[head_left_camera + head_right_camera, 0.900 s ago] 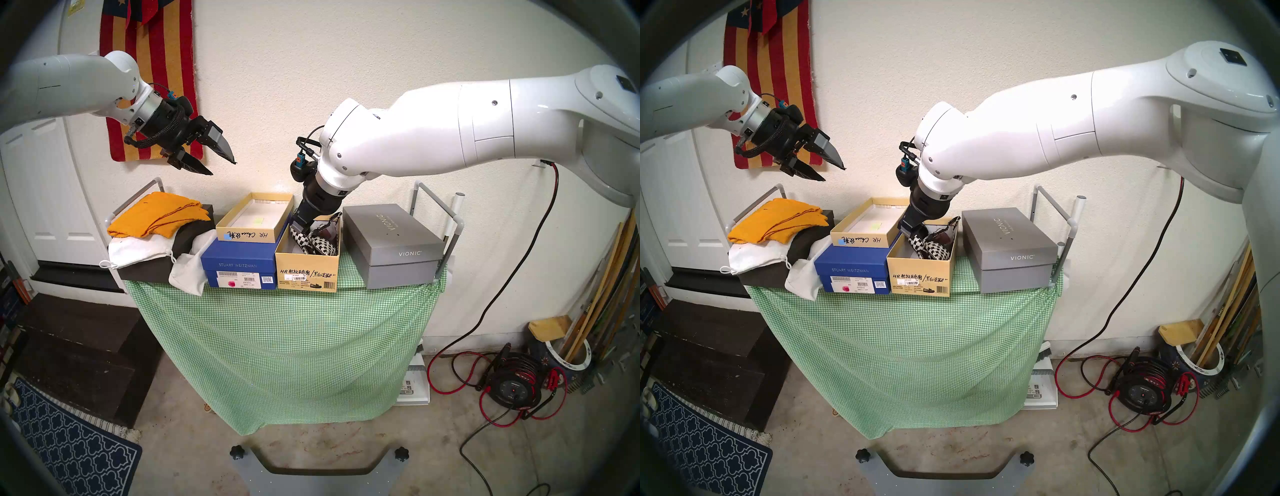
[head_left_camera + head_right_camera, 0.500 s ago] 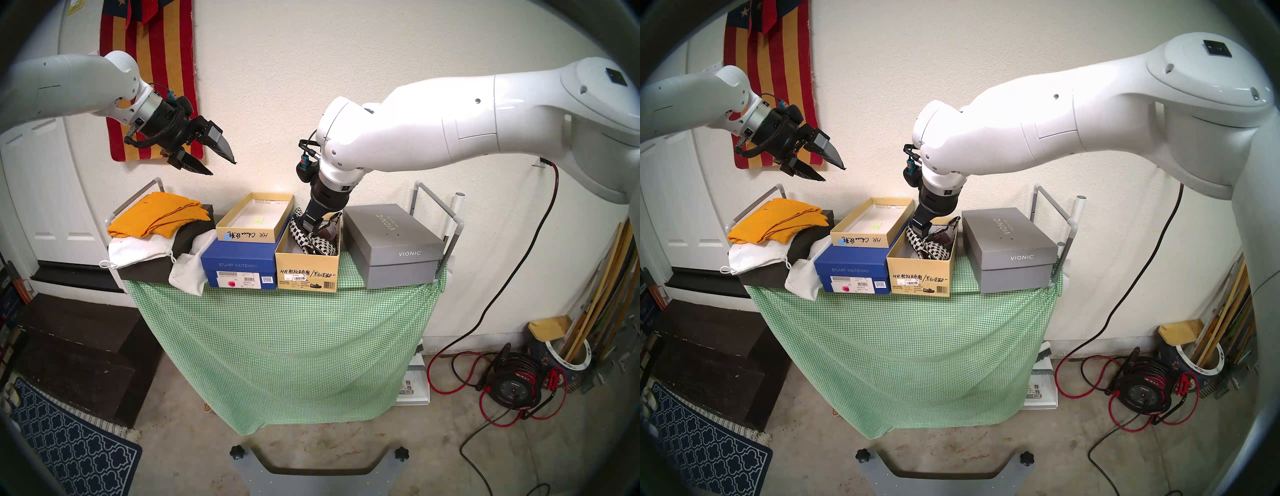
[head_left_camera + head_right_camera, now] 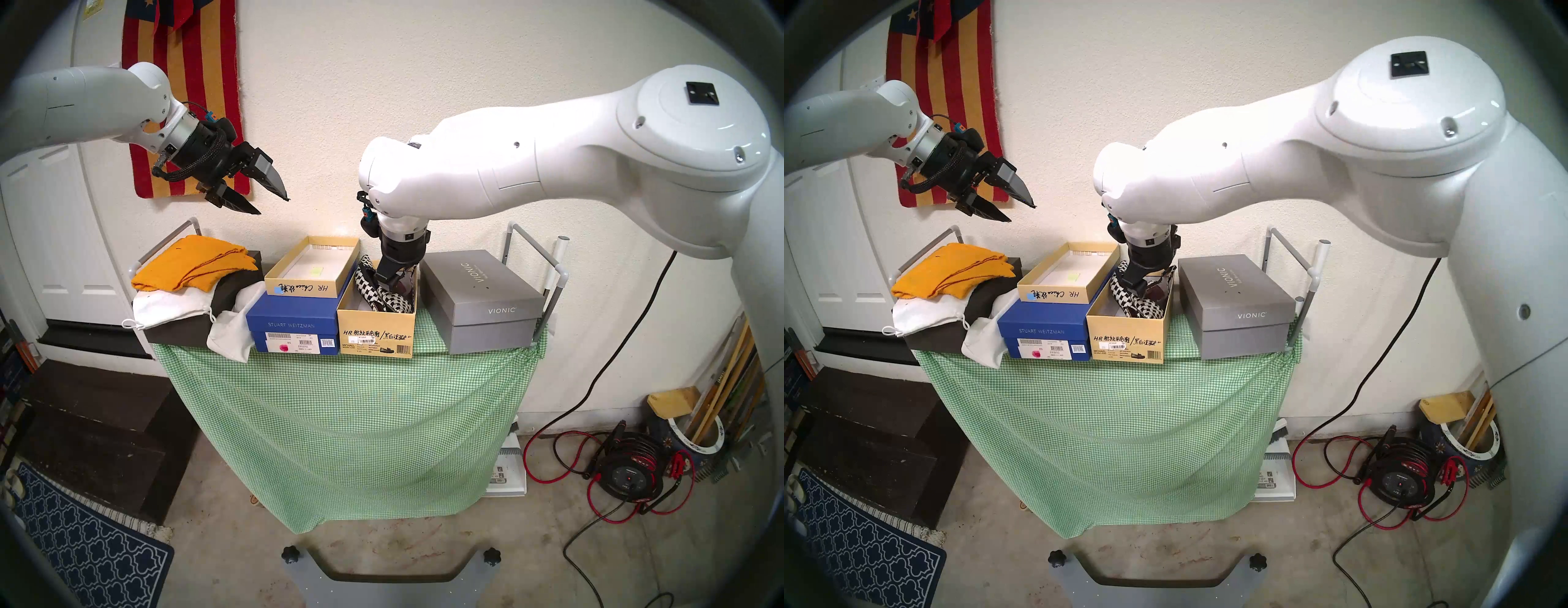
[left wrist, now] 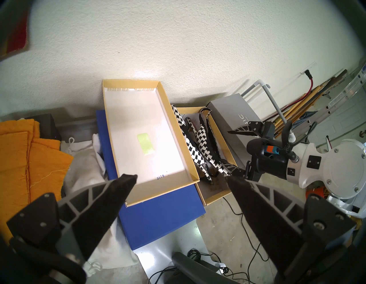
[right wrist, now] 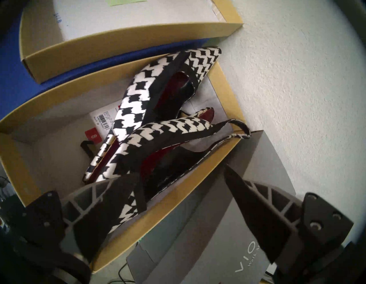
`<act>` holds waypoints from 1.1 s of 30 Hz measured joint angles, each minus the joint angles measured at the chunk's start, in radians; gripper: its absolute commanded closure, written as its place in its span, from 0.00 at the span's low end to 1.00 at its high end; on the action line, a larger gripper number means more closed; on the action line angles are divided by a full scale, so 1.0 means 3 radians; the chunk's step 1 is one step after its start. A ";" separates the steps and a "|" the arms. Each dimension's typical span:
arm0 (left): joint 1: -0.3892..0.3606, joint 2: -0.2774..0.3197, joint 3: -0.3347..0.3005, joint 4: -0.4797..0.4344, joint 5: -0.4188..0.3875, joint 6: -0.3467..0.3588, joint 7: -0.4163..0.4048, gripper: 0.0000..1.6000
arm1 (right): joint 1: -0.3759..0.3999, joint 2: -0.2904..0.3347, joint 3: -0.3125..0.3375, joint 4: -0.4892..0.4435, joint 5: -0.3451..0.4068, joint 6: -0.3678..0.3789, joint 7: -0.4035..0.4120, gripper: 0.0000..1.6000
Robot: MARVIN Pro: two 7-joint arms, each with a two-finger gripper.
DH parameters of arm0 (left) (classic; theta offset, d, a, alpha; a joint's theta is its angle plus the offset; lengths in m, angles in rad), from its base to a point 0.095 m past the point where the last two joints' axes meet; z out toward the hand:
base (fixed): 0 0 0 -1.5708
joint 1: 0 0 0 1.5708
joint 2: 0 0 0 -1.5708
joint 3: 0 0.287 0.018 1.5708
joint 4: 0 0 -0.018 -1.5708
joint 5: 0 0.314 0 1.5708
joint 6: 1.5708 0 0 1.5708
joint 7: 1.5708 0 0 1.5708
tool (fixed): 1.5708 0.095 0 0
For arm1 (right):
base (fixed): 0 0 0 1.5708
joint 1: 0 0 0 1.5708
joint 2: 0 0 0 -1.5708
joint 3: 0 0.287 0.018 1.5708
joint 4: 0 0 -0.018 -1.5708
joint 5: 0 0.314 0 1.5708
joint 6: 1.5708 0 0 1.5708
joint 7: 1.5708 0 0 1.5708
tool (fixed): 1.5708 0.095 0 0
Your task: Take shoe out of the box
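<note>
My right end effector [image 5: 178, 182] is spread wide, gripping nothing, one finger down among the two houndstooth shoes [image 5: 150, 111] crossed inside the box [image 3: 375, 331] mid-worktop, so I judge closing here may snag a strap or drag both out.

Your box [image 3: 375, 329] opens upward, but it is hemmed in: the blue box [image 3: 292, 325] touches one side, the grey box [image 3: 481, 297] stands just beside the other.

Matt cardboard box [image 3: 375, 331] — woven houndstooth cloth shoes [image 5: 136, 111], glossy red lining.
</note>
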 measured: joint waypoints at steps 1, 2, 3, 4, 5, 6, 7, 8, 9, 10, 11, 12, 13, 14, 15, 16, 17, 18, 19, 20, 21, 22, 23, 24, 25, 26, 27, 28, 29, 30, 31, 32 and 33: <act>0.0000 0.0000 0.0000 0.0000 0.0000 0.0000 0.0000 0.00 | 0.0011 -0.0056 -0.0042 0.0081 0.0018 0.0009 0.0024 0.00; 0.0000 0.0000 0.0000 0.0000 0.0000 0.0000 0.0000 0.00 | 0.0021 -0.0085 -0.0060 0.0127 0.0027 0.0013 0.0035 0.00; 0.0000 0.0000 0.0000 0.0000 0.0000 0.0000 0.0000 0.00 | 0.0038 -0.0122 -0.0079 0.0189 0.0037 0.0016 0.0046 0.00; 0.0000 0.0000 0.0000 0.0000 0.0000 0.0000 0.0000 0.00 | 0.0058 -0.0155 -0.0094 0.0240 0.0047 0.0017 0.0054 0.00; 0.0000 0.0000 0.0000 0.0000 0.0000 0.0000 0.0000 0.00 | 0.0078 -0.0188 -0.0109 0.0291 0.0057 0.0018 0.0062 0.00; 0.0000 0.0000 0.0000 0.0000 0.0000 0.0000 0.0000 0.00 | 0.0093 -0.0210 -0.0117 0.0321 0.0063 0.0018 0.0066 0.00; 0.0000 0.0000 0.0000 0.0000 0.0000 0.0000 0.0000 0.00 | 0.0112 -0.0249 -0.0135 0.0379 0.0081 0.0018 0.0077 0.00; 0.0000 0.0000 0.0000 0.0001 0.0000 0.0000 0.0000 0.00 | 0.0126 -0.0291 -0.0149 0.0447 0.0115 0.0018 0.0093 0.00; 0.0000 0.0000 0.0000 0.0001 0.0000 0.0000 0.0000 0.00 | 0.0133 -0.0314 -0.0156 0.0485 0.0141 0.0018 0.0103 0.00; 0.0000 0.0000 0.0000 0.0001 0.0000 0.0000 0.0000 0.00 | 0.0141 -0.0353 -0.0167 0.0546 0.0194 0.0018 0.0123 0.00; 0.0000 0.0000 0.0000 0.0001 0.0000 0.0000 0.0000 0.00 | 0.0141 -0.0369 -0.0171 0.0573 0.0222 0.0018 0.0128 0.00; 0.0000 0.0000 0.0000 0.0001 0.0000 0.0000 0.0000 0.00 | 0.0142 -0.0385 -0.0175 0.0601 0.0251 0.0018 0.0133 0.00; 0.0000 0.0000 0.0000 0.0001 0.0000 0.0000 0.0000 0.00 | 0.0143 -0.0416 -0.0180 0.0653 0.0323 0.0018 0.0135 0.00; 0.0000 0.0000 -0.0001 0.0001 0.0000 0.0000 0.0000 0.00 | 0.0142 -0.0454 -0.0193 0.0718 0.0442 0.0018 0.0117 0.00; 0.0000 0.0000 -0.0001 0.0001 0.0000 0.0000 0.0000 0.00 | 0.0140 -0.0476 -0.0197 0.0753 0.0524 0.0018 0.0076 0.00; 0.0000 0.0000 -0.0001 0.0001 0.0000 0.0000 0.0000 0.00 | 0.0136 -0.0499 -0.0197 0.0789 0.0595 0.0018 0.0015 0.00; 0.0000 0.0000 -0.0001 0.0001 0.0000 0.0000 0.0000 0.00 | 0.0131 -0.0527 -0.0196 0.0829 0.0670 0.0018 -0.0063 0.00; 0.0000 0.0000 -0.0001 0.0001 0.0000 0.0000 0.0000 0.00 | 0.0126 -0.0549 -0.0190 0.0854 0.0710 0.0018 -0.0116 0.00; 0.0000 0.0000 -0.0001 0.0001 0.0000 0.0000 0.0000 0.00 | 0.0120 -0.0570 -0.0184 0.0879 0.0750 0.0019 -0.0169 0.00; 0.0000 0.0000 -0.0001 0.0001 0.0000 0.0000 0.0000 0.00 | 0.0112 -0.0596 -0.0170 0.0906 0.0791 0.0019 -0.0224 0.00; 0.0000 0.0000 -0.0001 0.0001 0.0000 0.0000 0.0000 0.00 | 0.0099 -0.0634 -0.0145 0.0942 0.0860 0.0019 -0.0307 0.00; 0.0000 0.0000 -0.0001 0.0001 0.0000 0.0000 0.0000 0.00 | 0.0089 -0.0659 -0.0128 0.0964 0.0905 0.0019 -0.0360 0.00; 0.0000 0.0000 -0.0001 0.0001 0.0000 0.0000 0.0000 0.00 | 0.0079 -0.0683 -0.0111 0.0986 0.0951 0.0019 -0.0413 0.00; 0.0000 0.0000 -0.0001 0.0001 0.0000 0.0000 0.0000 0.00 | 0.0069 -0.0705 -0.0097 0.1005 0.0999 0.0019 -0.0460 0.00; 0.0000 0.0000 -0.0001 0.0001 0.0000 0.0000 0.0000 0.00 | 0.0059 -0.0726 -0.0083 0.1024 0.1046 0.0019 -0.0507 0.00; 0.0000 0.0000 -0.0001 0.0001 0.0000 0.0000 0.0000 0.00 | 0.0055 -0.0736 -0.0079 0.1033 0.1065 0.0019 -0.0527 0.00; 0.0000 0.0001 -0.0001 0.0001 0.0000 0.0000 0.0000 0.00 | 0.0031 -0.0783 -0.0067 0.1073 0.1147 0.0019 -0.0624 0.00; 0.0000 0.0001 -0.0001 0.0001 0.0000 0.0000 0.0000 0.00 | 0.0021 -0.0803 -0.0067 0.1088 0.1178 0.0019 -0.0664 0.00; 0.0000 0.0001 -0.0001 0.0002 0.0000 0.0000 0.0000 0.00 | 0.0001 -0.0845 -0.0069 0.1113 0.1228 0.0019 -0.0742 0.00; 0.0000 0.0001 -0.0001 0.0002 0.0000 0.0000 0.0000 0.00 | -0.0003 -0.0853 -0.0071 0.1118 0.1237 0.0019 -0.0757 0.00; 0.0000 0.0001 -0.0001 0.0002 0.0000 0.0000 0.0000 0.00 | -0.0026 -0.0895 -0.0083 0.1142 0.1286 0.0019 -0.0835 0.00; 0.0000 0.0001 -0.0001 0.0002 0.0000 0.0000 0.0000 0.00 | -0.0041 -0.0920 -0.0089 0.1156 0.1321 0.0019 -0.0885 0.00; 0.0000 0.0001 -0.0001 0.0002 0.0000 0.0000 0.0000 0.00 | -0.0060 -0.0949 -0.0098 0.1174 0.1373 0.0019 -0.0950 0.00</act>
